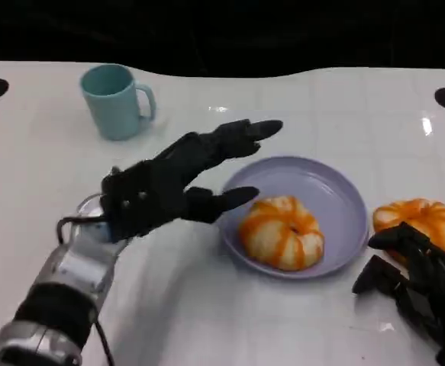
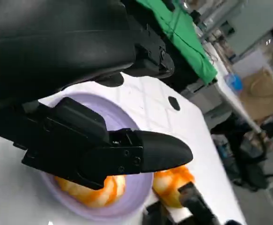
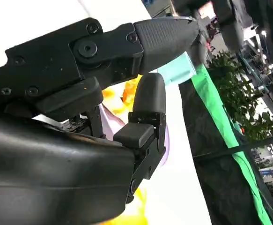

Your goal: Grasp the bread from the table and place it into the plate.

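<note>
On the white tabletop (image 1: 207, 305), 1 bread (image 1: 282, 232) already sits in the purple plate (image 1: 336, 194); another bread (image 1: 418, 219) lies at its 3 o'clock. My left hand (image 1: 165, 187) hovers, fingers spread, holding nothing. My right hand (image 1: 417, 282), fingers mostly closed, is at the edge of that outside bread.

one bread (image 1: 282, 232) in plate (image 1: 336, 191), another bread (image 1: 418, 219) right of it.

Silver metal left forearm (image 1: 50, 305) with a black band, thin black cable at the wrist, black many-fingered left hand (image 1: 169, 187) with small screws, matching black right hand (image 1: 420, 286)
</note>
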Robot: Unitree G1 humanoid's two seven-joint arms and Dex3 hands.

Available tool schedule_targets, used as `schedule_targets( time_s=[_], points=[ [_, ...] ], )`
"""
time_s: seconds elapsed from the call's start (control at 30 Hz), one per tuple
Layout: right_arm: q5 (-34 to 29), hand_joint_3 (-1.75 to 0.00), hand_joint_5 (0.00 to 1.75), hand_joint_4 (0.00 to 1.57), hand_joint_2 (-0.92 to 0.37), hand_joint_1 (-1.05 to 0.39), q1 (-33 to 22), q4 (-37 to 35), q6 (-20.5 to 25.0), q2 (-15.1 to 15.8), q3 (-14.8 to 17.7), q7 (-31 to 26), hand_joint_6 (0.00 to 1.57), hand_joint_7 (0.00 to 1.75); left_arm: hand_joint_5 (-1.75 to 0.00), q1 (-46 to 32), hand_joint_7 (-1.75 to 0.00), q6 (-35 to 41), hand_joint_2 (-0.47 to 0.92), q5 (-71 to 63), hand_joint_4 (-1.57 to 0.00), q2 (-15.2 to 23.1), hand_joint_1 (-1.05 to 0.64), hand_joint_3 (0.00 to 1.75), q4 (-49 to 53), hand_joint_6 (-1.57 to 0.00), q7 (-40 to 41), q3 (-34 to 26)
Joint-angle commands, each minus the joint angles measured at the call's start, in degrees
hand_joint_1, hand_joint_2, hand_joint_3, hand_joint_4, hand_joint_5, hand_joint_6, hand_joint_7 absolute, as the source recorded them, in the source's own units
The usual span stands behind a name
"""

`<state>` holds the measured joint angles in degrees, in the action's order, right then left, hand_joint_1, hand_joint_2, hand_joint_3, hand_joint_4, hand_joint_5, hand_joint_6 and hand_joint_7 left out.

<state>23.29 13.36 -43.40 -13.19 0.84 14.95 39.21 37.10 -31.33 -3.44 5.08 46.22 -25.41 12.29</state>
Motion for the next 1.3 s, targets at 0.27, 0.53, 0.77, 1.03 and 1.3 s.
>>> schedule_targets(
  time_s=[0.27,0.53,0.77,1.03,1.3],
  points=[
    [-0.1,-0.22,1.57,0.64,-0.92,-0.54,-1.3,-0.3,0.8,0.8,-0.1,1.0,0.59,1.27,-0.53,-18.6,-0.12,23.6,0.92,25.2,-0.71,-4.1,-0.70,0.38,-25.5,-0.65,-5.6,-10.7],
    [-0.3,-0.22,1.56,0.64,-0.92,-0.53,-2.3,1.4,0.9,0.6,-0.4,0.4,0.58,1.26,-1.33,-27.7,-0.95,40.9,0.92,39.5,-0.68,-7.4,-0.59,0.47,-34.9,-0.66,-6.7,-15.2],
    [-0.4,-0.22,1.56,0.64,-0.92,-0.53,-2.5,1.8,1.2,0.6,-0.5,0.3,0.58,1.25,-1.37,-28.1,-1.02,43.6,0.92,39.2,-0.68,-7.9,-0.59,0.48,-36.7,-0.64,-6.6,-16.3],
    [-1.0,-0.22,1.57,0.63,-0.92,-0.53,-3.4,3.5,1.2,0.3,-0.8,-1.0,0.58,1.25,-1.59,-35.3,-1.41,45.7,0.92,42.1,-0.77,-9.3,-0.56,0.42,-37.4,-0.64,-7.2,-18.4],
    [-1.2,-0.21,1.59,0.61,-0.92,-0.53,-4.3,5.2,1.7,0.0,-1.0,-2.1,0.59,1.25,-1.75,-40.6,-1.74,46.7,0.92,41.4,-0.81,-10.7,-0.52,0.44,-39.5,-0.59,-4.4,-19.4]
  ],
)
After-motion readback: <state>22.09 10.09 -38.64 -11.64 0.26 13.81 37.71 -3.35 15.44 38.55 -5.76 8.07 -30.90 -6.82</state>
